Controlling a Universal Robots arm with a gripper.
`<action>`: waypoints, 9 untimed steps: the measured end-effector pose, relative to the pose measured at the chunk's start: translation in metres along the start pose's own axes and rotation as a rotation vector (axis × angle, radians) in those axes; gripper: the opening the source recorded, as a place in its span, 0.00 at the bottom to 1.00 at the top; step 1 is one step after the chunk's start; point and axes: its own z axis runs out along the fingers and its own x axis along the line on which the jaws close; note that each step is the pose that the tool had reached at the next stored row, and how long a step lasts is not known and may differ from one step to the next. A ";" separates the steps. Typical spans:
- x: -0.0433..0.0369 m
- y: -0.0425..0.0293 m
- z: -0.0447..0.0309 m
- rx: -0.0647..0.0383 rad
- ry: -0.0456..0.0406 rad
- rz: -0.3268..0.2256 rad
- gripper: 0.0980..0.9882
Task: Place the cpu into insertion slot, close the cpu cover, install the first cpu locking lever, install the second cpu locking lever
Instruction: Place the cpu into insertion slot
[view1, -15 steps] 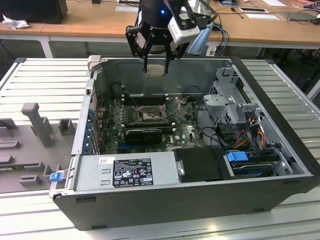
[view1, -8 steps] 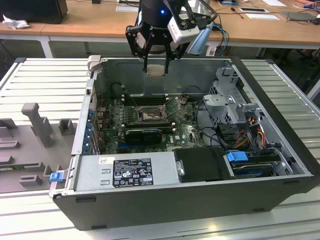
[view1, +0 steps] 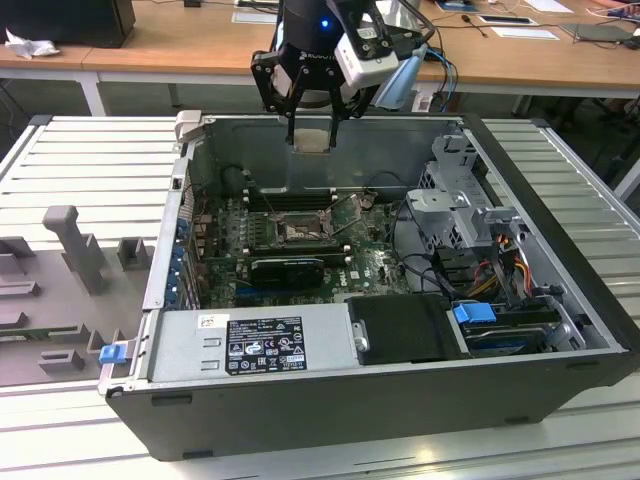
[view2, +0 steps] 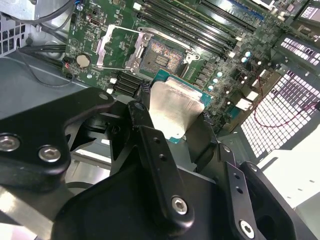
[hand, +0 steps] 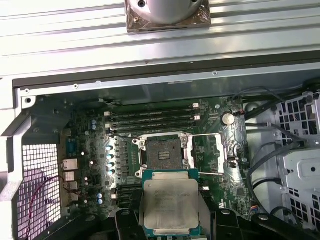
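At the exterior view's left, grey plastic fixture blocks (view1: 72, 245) stand on the ribbed grey metal tabletop (view1: 90, 150), just beside the open black computer case (view1: 400, 400). I hang over the case's open inside. My black fingers (view1: 295, 130) are clamped on two opposite edges of the cpu (view1: 313, 140), a small flat square chip with a pale silver-grey metal top. Both wrist views show the cpu (view2: 175, 107) (hand: 170, 202) held in the air, clear of the board.

Below me is the green motherboard (view1: 370, 260) with the insertion slot (view1: 298, 233), a square black-framed socket. Its tan-gold contact field lies bare in both wrist views. The cpu cover (hand: 207, 154), a thin square silver metal frame with a large window, is swung open off the slot and sits beside it. A long black expansion card (view1: 287, 268) lies just nearer than the slot. At the exterior view's right a silver drive cage (view1: 465, 200) stands inside the case.
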 end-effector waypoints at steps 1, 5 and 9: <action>0.0000 0.0000 0.0000 0.000 -0.0001 0.001 0.48; 0.0000 0.0000 0.0000 0.000 -0.0003 0.004 0.48; 0.0000 0.0000 0.0000 0.000 -0.0007 0.007 0.48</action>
